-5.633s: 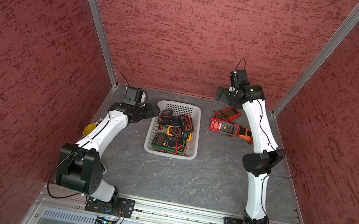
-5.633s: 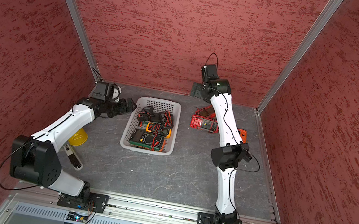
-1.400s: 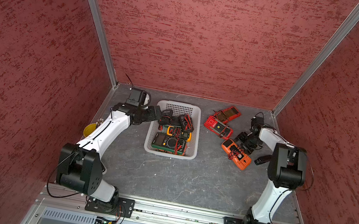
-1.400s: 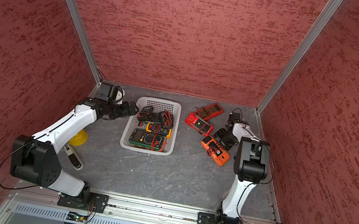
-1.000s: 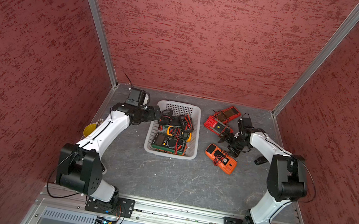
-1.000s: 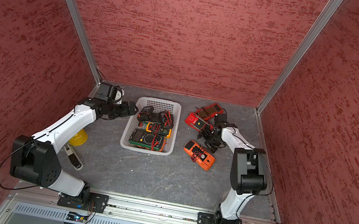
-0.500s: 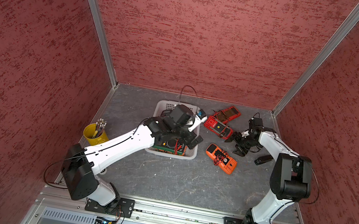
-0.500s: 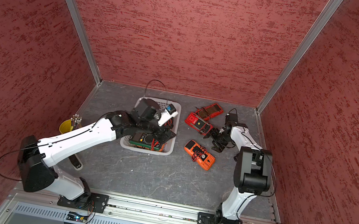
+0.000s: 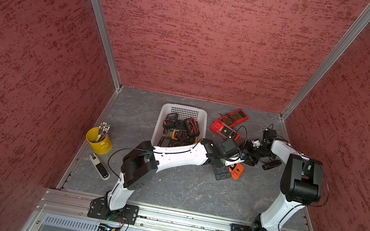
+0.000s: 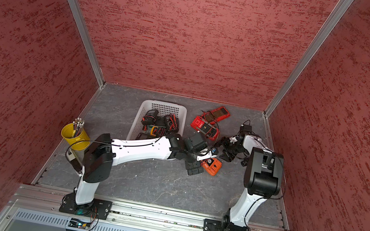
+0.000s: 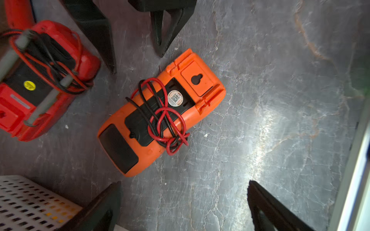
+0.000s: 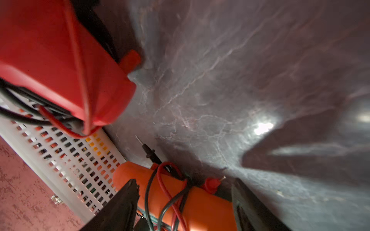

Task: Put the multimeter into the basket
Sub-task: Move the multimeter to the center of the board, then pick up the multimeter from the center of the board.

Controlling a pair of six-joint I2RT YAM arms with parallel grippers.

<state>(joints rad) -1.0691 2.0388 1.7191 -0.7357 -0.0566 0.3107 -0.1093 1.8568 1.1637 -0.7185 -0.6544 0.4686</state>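
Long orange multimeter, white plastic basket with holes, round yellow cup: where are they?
Long orange multimeter (image 11: 138, 120): left wrist view, middle of its back.
White plastic basket with holes (image 9: 183, 112): in a top view, its far wall.
Round yellow cup (image 9: 102, 144): in a top view, its side.

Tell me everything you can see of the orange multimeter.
The orange multimeter lies on the grey table, back up, near the white basket but outside it. Its shell looks like rubbery plastic, with a black centre panel, a round code sticker and a keyhole-slotted flap. Red and black leads wrap its middle. The open left gripper hovers over it, not touching; a finger of the right gripper ends close to its flap end.
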